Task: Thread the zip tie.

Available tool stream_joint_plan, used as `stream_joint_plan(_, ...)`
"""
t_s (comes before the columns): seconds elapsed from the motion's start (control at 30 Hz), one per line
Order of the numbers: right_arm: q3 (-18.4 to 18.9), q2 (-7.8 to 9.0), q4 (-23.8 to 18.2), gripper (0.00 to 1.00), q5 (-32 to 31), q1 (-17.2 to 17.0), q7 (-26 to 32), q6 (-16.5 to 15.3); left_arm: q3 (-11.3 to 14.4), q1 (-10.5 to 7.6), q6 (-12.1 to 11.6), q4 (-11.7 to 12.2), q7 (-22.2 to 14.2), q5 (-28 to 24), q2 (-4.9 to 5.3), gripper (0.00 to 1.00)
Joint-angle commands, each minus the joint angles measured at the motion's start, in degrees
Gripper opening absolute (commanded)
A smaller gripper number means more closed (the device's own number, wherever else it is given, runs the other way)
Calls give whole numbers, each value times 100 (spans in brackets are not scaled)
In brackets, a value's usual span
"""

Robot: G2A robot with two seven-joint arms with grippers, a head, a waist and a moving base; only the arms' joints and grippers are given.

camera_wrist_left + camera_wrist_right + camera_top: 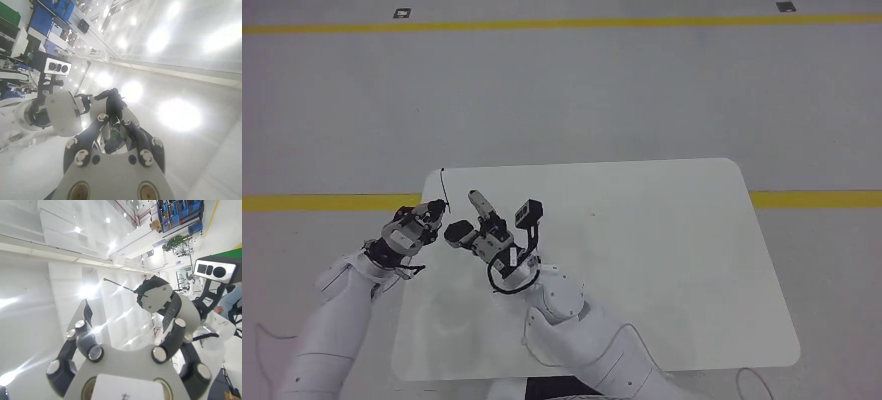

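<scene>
A thin black zip tie [443, 188] stands up from my left gripper [434, 212], which is shut on its lower end above the table's left rear corner. In the right wrist view the zip tie [117, 284] juts out of the left gripper [141, 292], its small head at the free end. My right gripper [464, 218] hangs just right of the left one, open with nothing between its fingers. In its own view the right gripper [130, 300] has its ribbed pads [170, 313] spread wide, facing the tie. In the left wrist view the left gripper [113, 92] has its fingertips pressed together.
The white table [662, 260] with rounded corners stretches wide to the right of both arms. Its left edge lies close beside the left arm. A yellow floor line [812, 199] runs behind the table.
</scene>
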Motion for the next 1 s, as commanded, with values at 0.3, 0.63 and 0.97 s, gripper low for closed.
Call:
stream_joint_plan(0.3, -103, -79, 334, 37, 274, 180, 22, 0, 0, 0, 0, 0, 0, 0, 0, 0)
stream_joint_plan(0.63, -198, -118, 441, 30, 300, 289, -84, 0, 0, 0, 0, 0, 0, 0, 0, 0)
stream_joint_plan(0.97, -222, -159, 531, 22, 322, 377, -144, 0, 0, 0, 0, 0, 0, 0, 0, 0)
